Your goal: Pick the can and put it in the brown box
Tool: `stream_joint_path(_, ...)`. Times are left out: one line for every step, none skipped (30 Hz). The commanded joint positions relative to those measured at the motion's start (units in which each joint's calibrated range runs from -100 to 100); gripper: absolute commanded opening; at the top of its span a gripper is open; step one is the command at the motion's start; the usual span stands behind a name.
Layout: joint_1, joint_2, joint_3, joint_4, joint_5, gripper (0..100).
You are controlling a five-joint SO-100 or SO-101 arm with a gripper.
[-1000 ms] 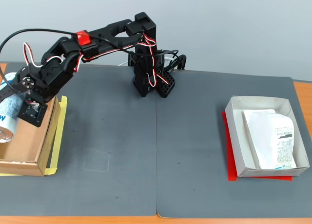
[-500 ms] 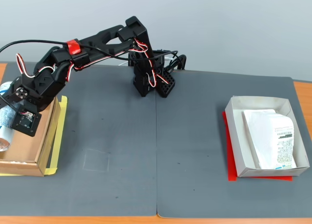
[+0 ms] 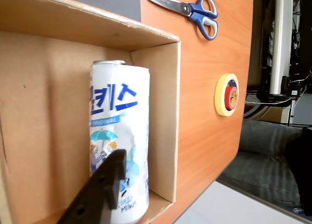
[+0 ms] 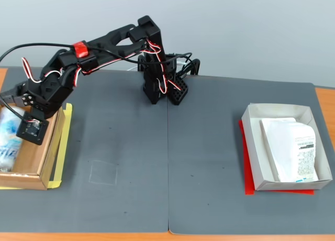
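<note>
The can (image 3: 119,136), white with blue print, lies on its side inside the brown box (image 3: 155,112), along one wall. In the fixed view the can (image 4: 7,139) shows at the far left edge inside the brown box (image 4: 21,179). My gripper (image 4: 8,109) hovers just above the can and is open, holding nothing. The wrist view catches only one black finger (image 3: 105,185), which crosses in front of the can's lower end; the other finger is out of frame.
A white box (image 4: 251,146) on a red underlay holds a white packet (image 4: 290,146) at the right of the grey mat. The arm base (image 4: 157,86) stands at the back. Scissors (image 3: 190,9) and a tape roll (image 3: 226,94) lie on the wood beyond the brown box.
The can, carried tilted over the box a second ago, now lies flat in it. The gripper has let go and risen slightly.
</note>
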Motion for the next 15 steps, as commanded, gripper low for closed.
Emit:
stream_joint_path(0.2, -7.5, 3.3, -0.2, -0.3, 43)
stream_joint_path(0.2, -9.0, 4.8, -0.2, -0.4, 43)
stream_joint_path(0.1, -10.5, 6.2, -0.2, -0.5, 43)
stream_joint_path(0.1, -12.2, 7.6, -0.2, -1.1, 43)
stream_joint_path(0.0, -14.0, 9.0, -0.2, -2.4, 43)
stream_joint_path(-0.1, -15.9, 10.1, -0.2, -3.9, 43)
stream_joint_path(-0.1, -17.8, 11.4, -0.2, -5.5, 43)
stream_joint_path(-0.3, -19.8, 12.5, -0.2, -6.9, 43)
stream_joint_path(-0.3, -21.8, 13.6, -0.2, -8.0, 43)
stream_joint_path(-0.4, -23.7, 14.8, -0.2, -9.0, 43)
stream_joint_path(-0.8, -25.7, 16.0, -0.2, -9.9, 43)
stream_joint_path(-1.3, -27.6, 17.4, -0.2, -10.6, 43)
stream_joint_path(-1.6, -29.5, 18.6, -0.2, -11.2, 43)
stream_joint_path(-1.9, -31.6, 20.0, -0.2, -11.9, 43)
stream_joint_path(-2.4, -33.7, 21.4, -0.2, -12.5, 43)
